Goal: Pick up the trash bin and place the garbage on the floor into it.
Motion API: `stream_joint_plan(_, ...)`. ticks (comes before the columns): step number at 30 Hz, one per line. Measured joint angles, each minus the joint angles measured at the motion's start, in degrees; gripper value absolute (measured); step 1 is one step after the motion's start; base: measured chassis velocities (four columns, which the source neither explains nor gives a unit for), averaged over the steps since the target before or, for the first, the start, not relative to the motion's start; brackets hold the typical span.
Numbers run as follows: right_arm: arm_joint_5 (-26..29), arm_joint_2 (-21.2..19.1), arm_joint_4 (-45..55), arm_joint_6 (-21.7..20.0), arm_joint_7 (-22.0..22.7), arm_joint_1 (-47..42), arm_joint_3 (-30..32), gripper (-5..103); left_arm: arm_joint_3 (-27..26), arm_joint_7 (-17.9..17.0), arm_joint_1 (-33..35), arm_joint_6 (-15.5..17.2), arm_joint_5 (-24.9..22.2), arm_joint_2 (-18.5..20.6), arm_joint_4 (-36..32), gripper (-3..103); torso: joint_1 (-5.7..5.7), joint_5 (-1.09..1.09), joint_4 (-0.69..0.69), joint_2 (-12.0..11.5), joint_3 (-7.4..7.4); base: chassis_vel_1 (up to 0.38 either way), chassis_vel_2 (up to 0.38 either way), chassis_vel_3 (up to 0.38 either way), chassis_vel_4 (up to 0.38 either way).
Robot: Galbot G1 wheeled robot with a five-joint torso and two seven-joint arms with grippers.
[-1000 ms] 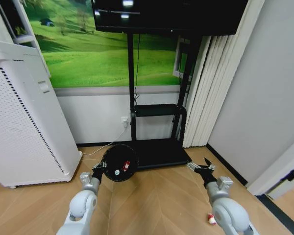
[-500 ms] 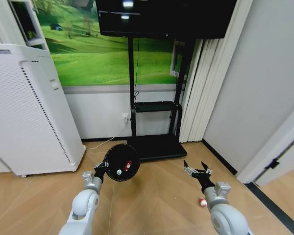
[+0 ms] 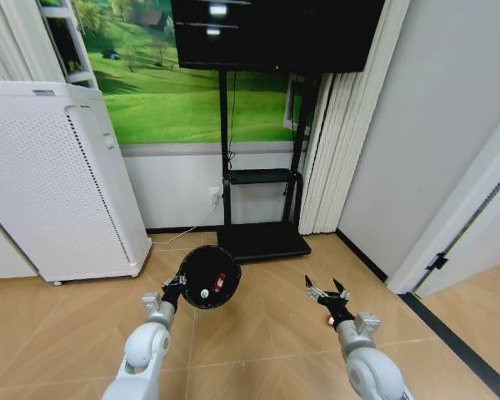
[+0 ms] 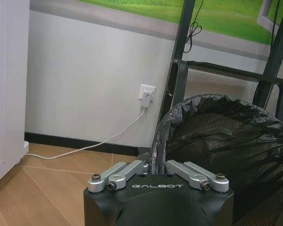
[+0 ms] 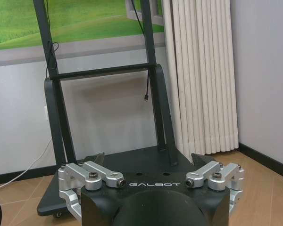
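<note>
My left gripper (image 3: 173, 292) is shut on the rim of the trash bin (image 3: 208, 277), a black round mesh basket held up off the floor with its mouth tipped toward me. In the left wrist view the gripper (image 4: 158, 162) pinches the bin's bag-lined rim (image 4: 217, 106). Two pieces of garbage lie inside the bin, a red piece (image 3: 219, 282) and a small pale one (image 3: 202, 292). My right gripper (image 3: 325, 292) hangs open and empty over the floor. A red-and-white piece (image 3: 331, 319) lies on the floor just below its fingers. The right wrist view shows that gripper (image 5: 148, 160) with its fingers spread.
A tall white perforated appliance (image 3: 58, 183) stands at the left. The black TV stand (image 3: 258, 242) sits against the wall ahead, with a cable running from the white appliance to a wall socket (image 4: 146, 92). Curtains (image 3: 329, 150) and a door frame (image 3: 458, 208) are at the right. Wooden floor lies between.
The whole picture has shifted, so the camera has moved. The red-and-white piece now sits right under the right gripper in the picture. Both grippers keep their states.
</note>
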Motion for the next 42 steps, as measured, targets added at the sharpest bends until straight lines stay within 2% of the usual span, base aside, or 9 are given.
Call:
stream_joint_plan(18,-0.20,-0.25,-2.36,1.34,-0.77,-0.91,-0.31,100,0.09,-0.26,0.73,0.16,0.34,-0.87,-0.49,4,0.00,0.02,-0.01,0.00,-0.01,-0.194,-0.192,0.192,0.183)
stream_joint_plan(24,-3.98,-1.03,-14.43,4.19,-3.42,3.34,-3.76,100,-0.95,1.44,0.29,-0.53,-0.40,-0.71,1.14,4,0.00,0.01,-0.03,0.00,0.00,-0.298,-0.285,0.285,0.272)
stream_joint_plan(26,-1.08,-2.11,-23.65,1.29,-4.66,7.90,-5.93,100,-1.36,1.45,-0.01,-0.56,-2.06,-0.05,0.96,4,0.00,0.05,0.00,-0.01,-0.01,-0.107,-0.204,0.180,0.126)
stream_joint_plan(27,-1.08,-2.11,-23.65,1.29,-4.66,7.90,-5.93,100,-1.36,1.45,-0.01,-0.56,-2.06,-0.05,0.96,4,0.00,0.05,0.00,-0.01,-0.01,-0.018,-0.150,0.180,0.067)
stream_joint_plan(29,7.57,-3.39,-29.62,-5.58,-4.45,11.26,-8.04,100,-1.24,1.27,-0.50,-0.42,-3.02,0.45,0.56,4,0.00,0.03,0.01,0.00,-0.01,-0.022,-0.034,0.046,0.033)
stream_joint_plan(30,7.57,-3.39,-29.62,-5.58,-4.45,11.26,-8.04,100,-1.24,1.27,-0.50,-0.42,-3.02,0.45,0.56,4,0.00,0.03,0.01,0.00,-0.01,0.000,0.000,0.000,0.000)
stream_joint_plan(31,12.18,-3.51,-31.16,-8.79,-4.22,12.20,-8.49,100,-0.81,1.23,-0.88,-0.33,-3.26,0.58,0.56,4,0.00,0.01,0.01,-0.01,-0.01,0.034,0.005,-0.050,-0.023)
stream_joint_plan(34,17.48,-3.37,-32.91,-12.79,-4.40,13.33,-8.60,100,-0.16,1.23,-1.16,-0.23,-3.39,0.64,0.63,4,0.00,-0.01,0.00,0.00,-0.01,0.044,0.082,-0.062,-0.038)
stream_joint_plan(42,21.16,-2.00,-37.96,-17.07,-6.08,17.11,-9.52,100,0.50,1.42,-0.25,-0.20,-2.90,0.61,0.30,4,0.00,0.00,0.01,0.00,-0.01,0.026,0.041,-0.033,-0.029)
